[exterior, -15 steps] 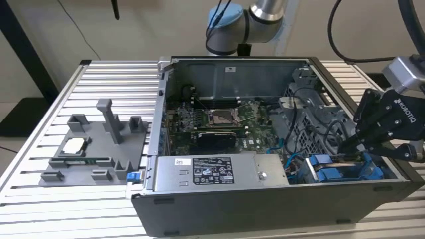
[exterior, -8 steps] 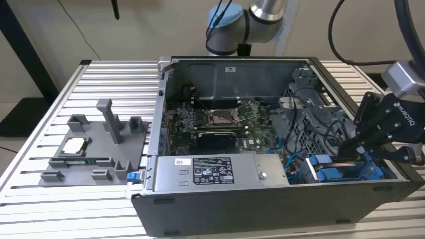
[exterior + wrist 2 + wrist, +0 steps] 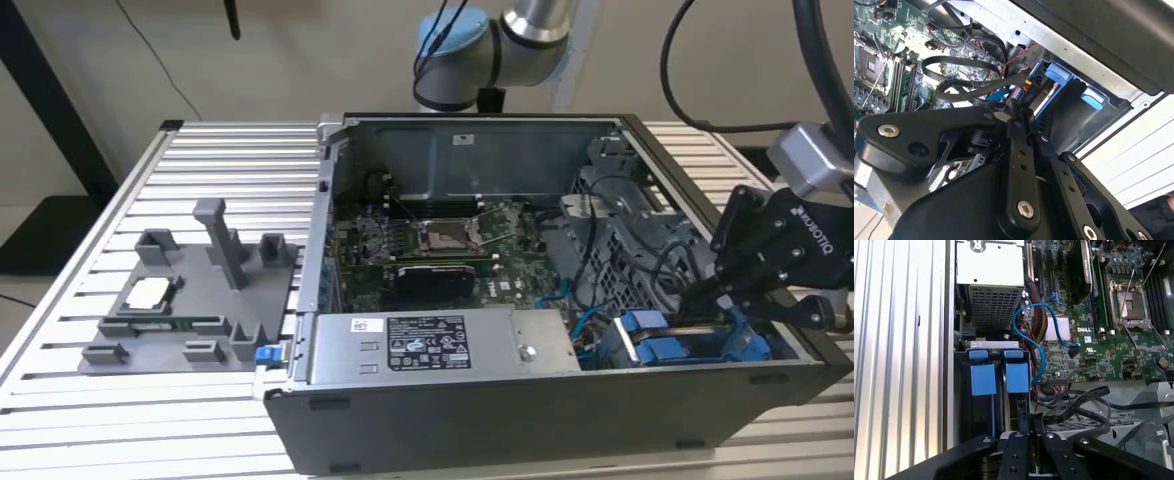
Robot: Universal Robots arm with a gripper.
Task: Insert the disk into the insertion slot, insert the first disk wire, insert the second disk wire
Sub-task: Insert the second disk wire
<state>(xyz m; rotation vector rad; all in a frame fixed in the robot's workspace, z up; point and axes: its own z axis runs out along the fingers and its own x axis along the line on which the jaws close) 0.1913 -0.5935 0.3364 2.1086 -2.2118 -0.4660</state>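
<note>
The disk sits in its blue carrier (image 3: 663,351) inside the insertion slot (image 3: 961,390), at the case's front corner on the exterior view's right. In the first wrist view two blue carrier tabs (image 3: 983,380) stand side by side, with the disk's dark edge (image 3: 1015,407) below one of them. My gripper (image 3: 690,304) reaches down into this bay. Its fingers (image 3: 1015,125) are pressed together on the end of a black flat disk wire (image 3: 961,90), right at the disk's connector end. That wire (image 3: 1079,397) loops away over the case floor from the gripper (image 3: 1032,417).
A grey power-supply box (image 3: 427,345) lies along the case's front. The motherboard with its processor socket (image 3: 445,237) fills the middle. A blue cable (image 3: 1043,335) and black wires cross beside the bay. A grey fixture (image 3: 187,290) stands on the slatted table (image 3: 80,400).
</note>
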